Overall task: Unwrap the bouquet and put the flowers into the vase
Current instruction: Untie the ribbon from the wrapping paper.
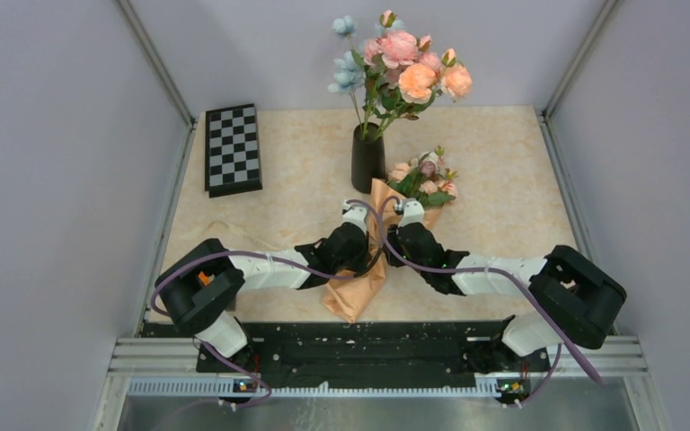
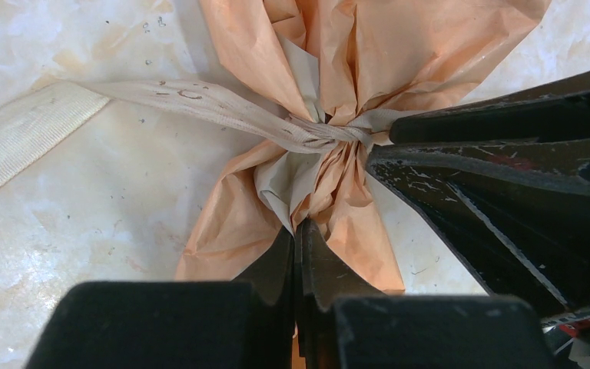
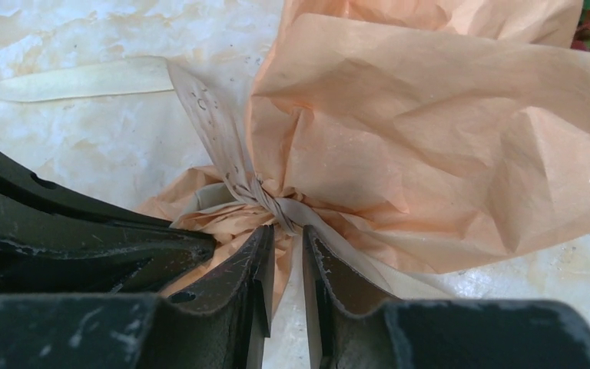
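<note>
**A:** Dead centre of the cream marble-patterned desk point(image 1: 503, 180) lies the peach-orange paper-cone bouquet point(image 1: 359, 292), heads toward one o'clock and the cone's tail toward seven.

**B:** And both arms are in at its waist! The left gripper point(image 2: 297, 231) has its fingers pressed together. The tips sit right against the crumpled paper just below the knot point(image 2: 330, 134). Whether a fold is pinched there, I cannot tell.

**A:** The right gripper point(image 3: 284, 234) comes in from the other side with its fingers a slit apart. A slip of peach paper shows in the gap, and the tips are just under that same knot.

**B:** The flat cream woven ribbon point(image 2: 31, 131) is tied round the cone. One tail trails across the desk toward nine o'clock in the left wrist view.

**A:** The cream, pink and mauve roses point(image 1: 424, 175) with green leaves sit in the wrapper. They are just beside the slim matte black vase point(image 1: 367, 162), at about its three o'clock.

**B:** That vase stands at twelve o'clock from the grippers and holds a taller bunch of pink, orange and pale-blue flowers point(image 1: 404, 63). A black-and-white chequered board point(image 1: 232, 148) lies well apart at ten o'clock.
</note>
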Tool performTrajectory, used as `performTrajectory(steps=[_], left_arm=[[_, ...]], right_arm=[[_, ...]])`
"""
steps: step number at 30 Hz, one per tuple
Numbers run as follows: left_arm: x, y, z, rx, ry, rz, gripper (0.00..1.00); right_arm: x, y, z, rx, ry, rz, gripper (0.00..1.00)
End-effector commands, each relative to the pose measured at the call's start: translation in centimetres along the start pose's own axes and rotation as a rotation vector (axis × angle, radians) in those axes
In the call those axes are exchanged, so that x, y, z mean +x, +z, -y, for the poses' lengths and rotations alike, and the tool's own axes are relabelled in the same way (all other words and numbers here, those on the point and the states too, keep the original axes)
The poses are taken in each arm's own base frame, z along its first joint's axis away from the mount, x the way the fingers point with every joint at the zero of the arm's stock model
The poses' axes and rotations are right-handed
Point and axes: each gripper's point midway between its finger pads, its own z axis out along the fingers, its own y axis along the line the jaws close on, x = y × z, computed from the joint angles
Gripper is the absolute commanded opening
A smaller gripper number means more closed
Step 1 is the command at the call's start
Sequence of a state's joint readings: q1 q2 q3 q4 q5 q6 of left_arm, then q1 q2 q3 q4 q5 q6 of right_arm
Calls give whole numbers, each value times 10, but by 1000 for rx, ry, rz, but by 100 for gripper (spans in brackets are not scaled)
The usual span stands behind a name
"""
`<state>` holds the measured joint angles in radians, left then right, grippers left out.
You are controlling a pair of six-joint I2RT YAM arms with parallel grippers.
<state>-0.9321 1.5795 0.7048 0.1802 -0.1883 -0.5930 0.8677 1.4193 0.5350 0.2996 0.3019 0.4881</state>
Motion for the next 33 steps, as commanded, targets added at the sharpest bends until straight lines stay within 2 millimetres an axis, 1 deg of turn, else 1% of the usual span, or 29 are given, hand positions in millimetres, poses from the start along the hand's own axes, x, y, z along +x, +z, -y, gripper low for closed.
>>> performTrajectory(steps=[1,13,18,20,21,22,23,25,28,33], left_arm=[[26,-6,-20,-64,28,-92,0],[25,-6,-20,-64,29,-91,0],[27,-6,-19,-59,30,-94,0],[26,-6,-18,-53,29,-92,0],[27,-6,-18,-53,30,-92,0],[27,-6,-18,-51,30,-92,0],[26,-6,-18,-50,29,-93,0],[27,-6,-18,-52,31,-94,0],[27,-6,-19,-59,28,-93,0],[29,-6,-24,-91,3,-101,0]], right_arm=[[-26,7,-9,-11,5,58,22],[-18,18,-7,4,4,38,23],[-8,26,-1,36,-2,15,23],[-4,29,4,61,-1,14,21],[-2,30,7,74,-1,14,19],[0,32,10,90,-1,13,16],[1,33,14,108,1,12,9],[3,34,22,159,2,12,0],[5,32,37,239,2,27,0],[-5,21,60,389,12,105,0]])
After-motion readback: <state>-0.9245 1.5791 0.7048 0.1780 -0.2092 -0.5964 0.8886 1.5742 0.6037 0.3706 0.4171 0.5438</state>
